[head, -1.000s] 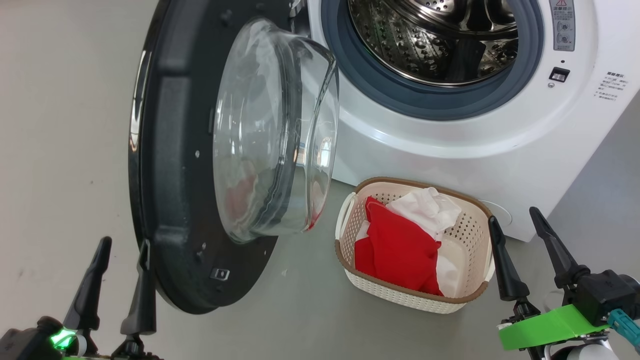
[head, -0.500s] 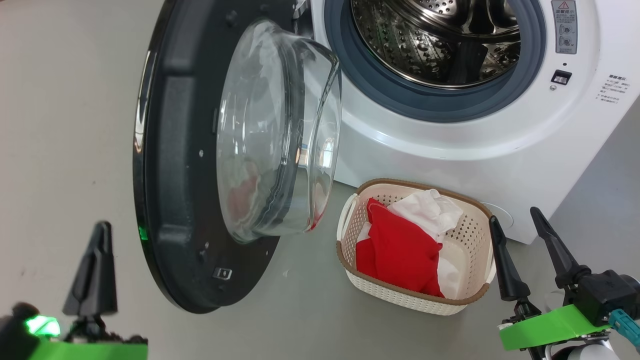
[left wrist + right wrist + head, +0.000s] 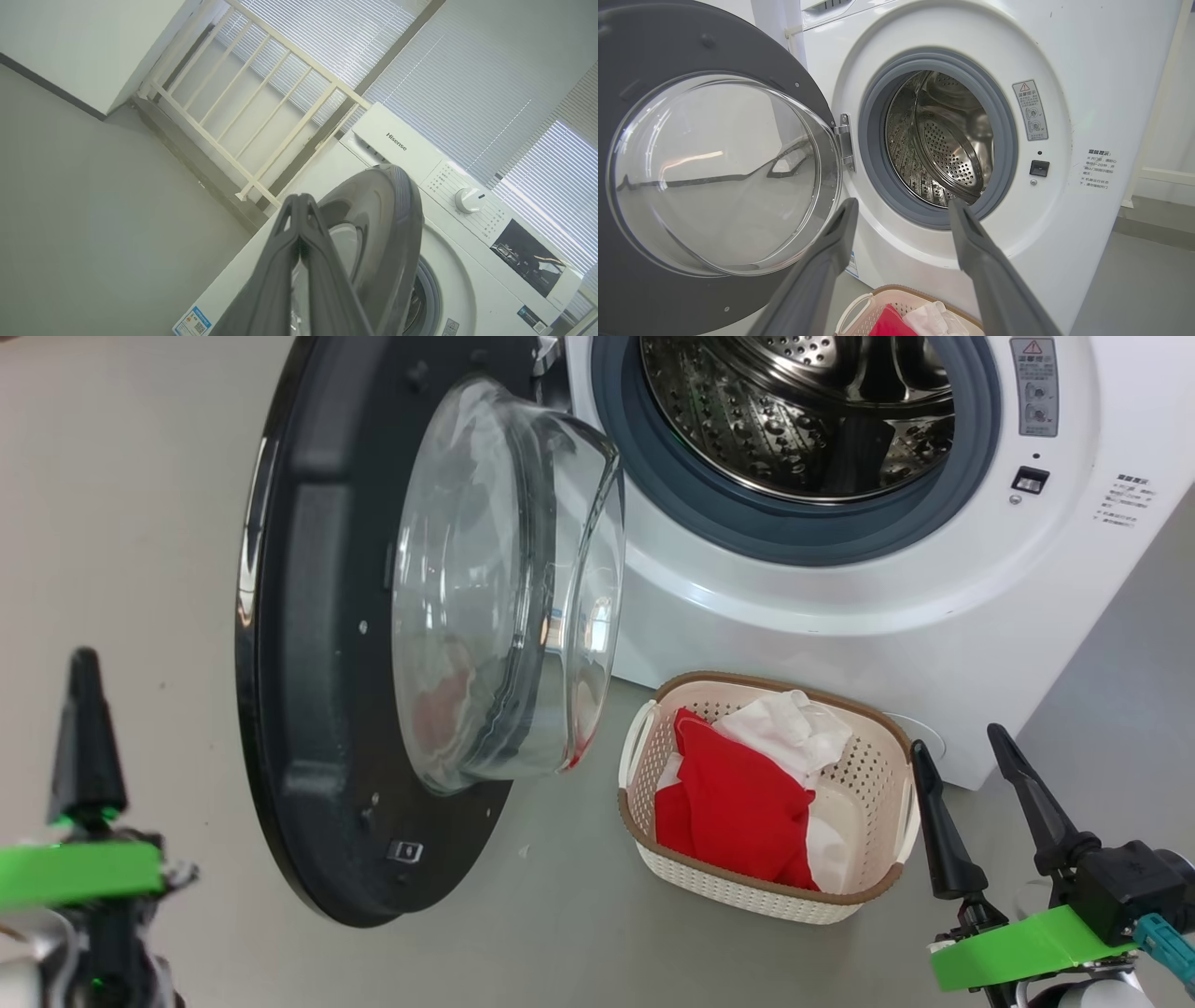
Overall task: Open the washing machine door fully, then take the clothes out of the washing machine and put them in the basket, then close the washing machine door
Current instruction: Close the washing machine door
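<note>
The washing machine door (image 3: 308, 644) stands open, its black rim edge-on and its glass bowl facing the white washing machine (image 3: 840, 607). Nothing lies in the steel drum (image 3: 794, 411). The basket (image 3: 747, 887) sits on the floor before the machine and holds the clothes, red pieces (image 3: 738, 803) over and beside white ones. My left gripper (image 3: 84, 663) is shut on nothing, left of the door's rim and apart from it. In the left wrist view that gripper (image 3: 299, 198) points at the door's outer face (image 3: 387, 224). My right gripper (image 3: 959, 740) stands open, right of the basket.
The right wrist view has the right gripper (image 3: 903, 205) facing the drum (image 3: 943, 140), with the door (image 3: 714, 172) to its left and the basket (image 3: 871, 311) below. A white railing (image 3: 261, 107) and window blinds stand behind the machine. Grey floor spreads left of the door.
My left gripper has shut and moved up and to the left, away from the door's lower rim. The right gripper has not moved. The head camera shifted slightly.
</note>
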`<state>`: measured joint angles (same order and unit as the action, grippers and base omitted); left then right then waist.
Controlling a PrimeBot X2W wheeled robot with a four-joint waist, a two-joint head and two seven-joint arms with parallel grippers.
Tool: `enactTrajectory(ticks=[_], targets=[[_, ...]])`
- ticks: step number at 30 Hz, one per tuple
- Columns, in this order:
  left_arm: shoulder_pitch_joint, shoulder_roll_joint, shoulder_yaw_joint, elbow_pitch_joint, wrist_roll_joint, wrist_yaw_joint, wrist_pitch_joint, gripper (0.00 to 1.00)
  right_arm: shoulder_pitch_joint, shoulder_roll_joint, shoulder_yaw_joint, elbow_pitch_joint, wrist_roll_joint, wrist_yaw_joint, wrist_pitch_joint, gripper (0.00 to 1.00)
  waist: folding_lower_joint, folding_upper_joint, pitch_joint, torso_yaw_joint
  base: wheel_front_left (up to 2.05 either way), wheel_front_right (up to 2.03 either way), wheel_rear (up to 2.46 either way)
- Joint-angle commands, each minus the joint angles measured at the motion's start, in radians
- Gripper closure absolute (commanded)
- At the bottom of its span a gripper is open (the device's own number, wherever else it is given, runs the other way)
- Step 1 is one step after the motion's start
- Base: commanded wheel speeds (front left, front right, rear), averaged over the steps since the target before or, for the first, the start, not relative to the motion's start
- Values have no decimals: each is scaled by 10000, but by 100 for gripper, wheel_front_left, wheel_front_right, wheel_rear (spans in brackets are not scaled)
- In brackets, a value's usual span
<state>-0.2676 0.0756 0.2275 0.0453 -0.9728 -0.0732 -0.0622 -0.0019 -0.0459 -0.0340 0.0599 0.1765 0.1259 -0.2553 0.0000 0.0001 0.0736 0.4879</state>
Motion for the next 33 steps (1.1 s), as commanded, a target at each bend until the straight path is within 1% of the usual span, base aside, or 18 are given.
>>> enactTrajectory(ticks=[1, 4, 8, 12, 15, 19, 24, 33], targets=[[-439, 209, 429, -192, -283, 155, 183, 100, -92, -43, 254, -233, 19, 48, -64, 0, 0, -1, -8, -31, 0, 0, 0], [-800, 158, 781, -94, -1337, 544, 872, 100, -97, -43, 280, -232, 14, 48, -64, 0, 0, -1, -6, -102, 0, 0, 0], [-1067, 71, 1049, -39, -2481, 1186, 1753, 100, -106, -43, 301, -245, 19, 48, -64, 0, 0, -1, 32, -201, 0, 0, 0], [-1165, -25, 1198, -36, -3291, 1779, 2314, 100, -145, -43, 322, -262, 26, 48, -64, 0, 0, -1, 139, -299, 0, 0, 0], [-1228, -92, 1251, -110, -3787, 2091, 2558, 100, -195, -43, 341, -259, 31, 48, -64, 0, 0, -1, 220, -362, 0, 0, 0], [-1203, -148, 1155, -314, -4231, 2419, 2861, 100, -258, -43, 337, -237, 43, 48, -64, 0, 0, -1, 292, -436, 0, 0, 0], [-1015, -202, 953, -736, -4739, 2716, 3124, 100, -293, -43, 295, -197, 62, 48, -64, 0, 0, -1, 301, -475, 0, 0, 0], [-563, -240, 406, -1563, -5375, 3068, 3352, 100, -340, -43, 248, -188, 38, 48, -64, 0, 0, -1, 363, -452, 0, 0, 0]])
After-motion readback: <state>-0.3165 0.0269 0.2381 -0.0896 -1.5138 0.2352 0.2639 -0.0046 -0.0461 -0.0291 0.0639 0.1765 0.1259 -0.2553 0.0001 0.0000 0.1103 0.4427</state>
